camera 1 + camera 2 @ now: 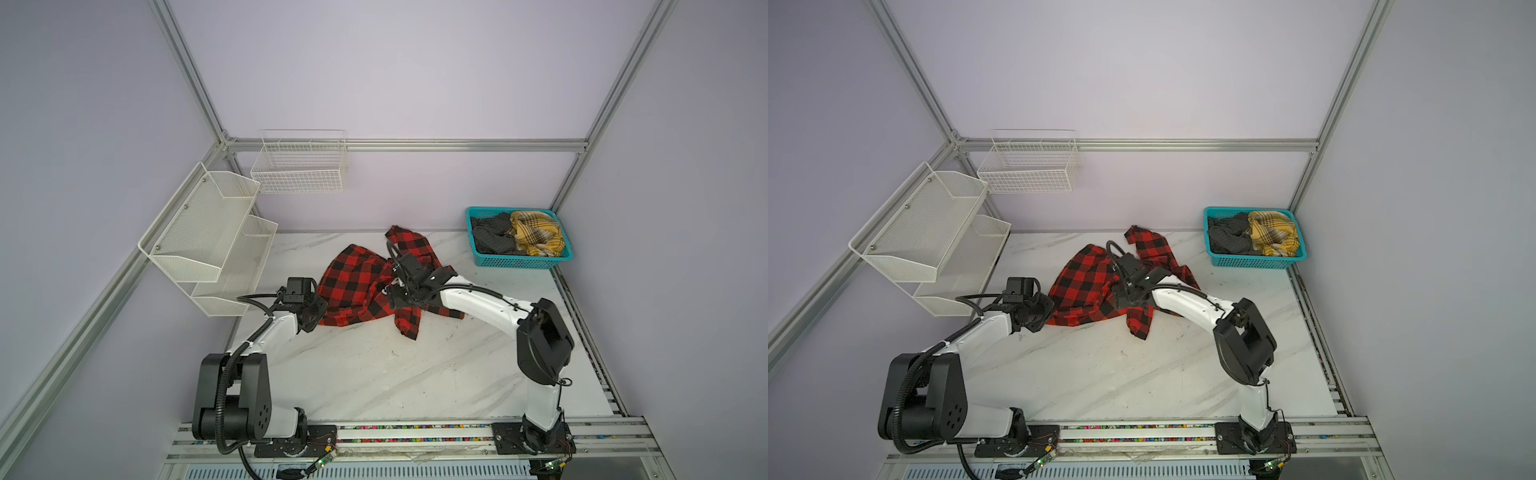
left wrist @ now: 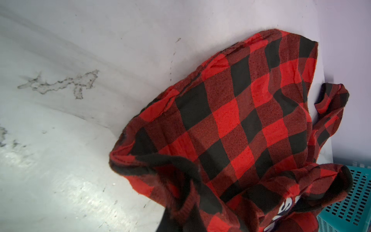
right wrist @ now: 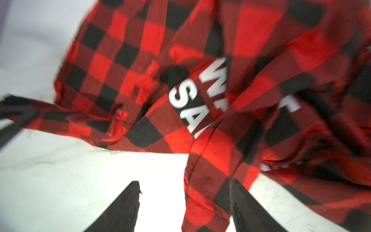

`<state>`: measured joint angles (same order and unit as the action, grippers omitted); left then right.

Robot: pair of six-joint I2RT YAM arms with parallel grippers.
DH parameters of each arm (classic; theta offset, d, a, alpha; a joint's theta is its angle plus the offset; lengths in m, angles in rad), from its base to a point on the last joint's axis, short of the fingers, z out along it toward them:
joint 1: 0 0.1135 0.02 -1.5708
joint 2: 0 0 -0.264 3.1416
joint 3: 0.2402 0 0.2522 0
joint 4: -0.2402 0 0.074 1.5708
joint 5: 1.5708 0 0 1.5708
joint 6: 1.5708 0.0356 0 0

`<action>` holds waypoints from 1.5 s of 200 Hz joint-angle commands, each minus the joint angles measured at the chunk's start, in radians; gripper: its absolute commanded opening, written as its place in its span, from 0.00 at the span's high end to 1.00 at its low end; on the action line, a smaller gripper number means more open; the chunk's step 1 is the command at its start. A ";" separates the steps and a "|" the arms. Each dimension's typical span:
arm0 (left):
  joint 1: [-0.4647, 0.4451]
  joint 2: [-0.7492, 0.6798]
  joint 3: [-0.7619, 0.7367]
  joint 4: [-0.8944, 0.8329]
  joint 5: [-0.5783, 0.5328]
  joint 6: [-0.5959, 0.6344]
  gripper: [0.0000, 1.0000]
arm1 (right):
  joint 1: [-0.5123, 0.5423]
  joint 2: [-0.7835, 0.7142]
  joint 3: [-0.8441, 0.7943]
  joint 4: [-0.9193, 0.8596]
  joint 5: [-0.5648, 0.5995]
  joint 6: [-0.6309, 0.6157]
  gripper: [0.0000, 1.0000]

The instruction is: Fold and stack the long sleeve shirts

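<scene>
Tabletop basket (image 1: 523, 262): grey shirt (image 1: 492, 239), yellow shirt (image 1: 540, 232)

The whole tabletop (image 1: 374, 374) is overlooked in both top views from high above and in front of the checked shirt (image 1: 353, 291), which is also seen from very near, obliquely downward, in each wrist view.

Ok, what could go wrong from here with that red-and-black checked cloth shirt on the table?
The red-and-black checked cloth shirt lies bunched, so folding now may trap creases. A fold of it lies between the fingers of the open right hand and may snag as that hand moves. The shut left hand seems to pinch only one edge; pulling may drag the whole heap.
</scene>
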<state>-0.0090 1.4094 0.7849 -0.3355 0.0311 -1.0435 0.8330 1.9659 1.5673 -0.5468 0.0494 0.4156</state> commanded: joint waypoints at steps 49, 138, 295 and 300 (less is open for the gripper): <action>0.009 -0.035 0.005 0.058 0.044 0.030 1.00 | 0.084 0.149 -0.017 -0.127 0.166 0.124 0.67; 0.006 -0.020 -0.006 0.067 0.080 0.079 1.00 | -0.034 -0.071 0.288 -0.094 0.053 0.135 1.00; 0.161 -0.199 0.068 -0.284 0.059 0.102 1.00 | -0.325 -0.024 0.036 0.136 -0.101 0.041 0.24; 0.161 -0.168 0.099 -0.283 0.070 0.108 1.00 | -0.325 -0.023 0.020 0.146 -0.128 0.037 0.25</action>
<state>0.1421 1.1568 0.7090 -0.6762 0.0319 -0.9638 0.5186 1.9991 1.6821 -0.4828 -0.0460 0.5186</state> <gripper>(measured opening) 0.047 0.761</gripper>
